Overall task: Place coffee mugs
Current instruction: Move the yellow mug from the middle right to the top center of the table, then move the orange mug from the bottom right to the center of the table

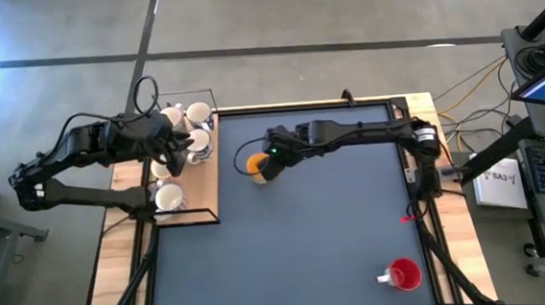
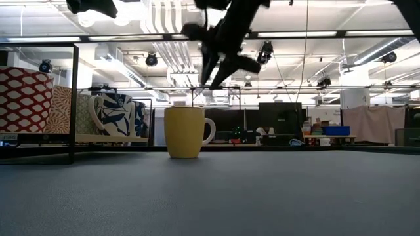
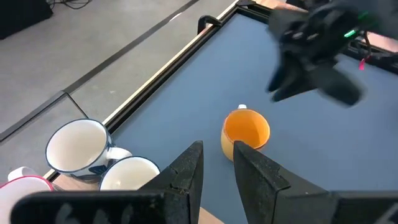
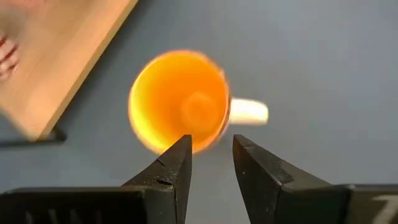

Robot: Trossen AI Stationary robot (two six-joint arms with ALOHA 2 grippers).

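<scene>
High view, left side first: the left gripper hangs over the wooden tray at the counter's left edge, where white mugs are clustered, another white mug sitting nearer the tray's front. Its fingers stand a little apart with nothing between them. Moving right, the orange mug stands upright on the blue counter just beside the tray, white handle out to the side. The right gripper is poised right above it, fingers parted and clear of the rim, holding nothing. Far right, near the front corner, a red mug sits well apart from everything else.
</scene>
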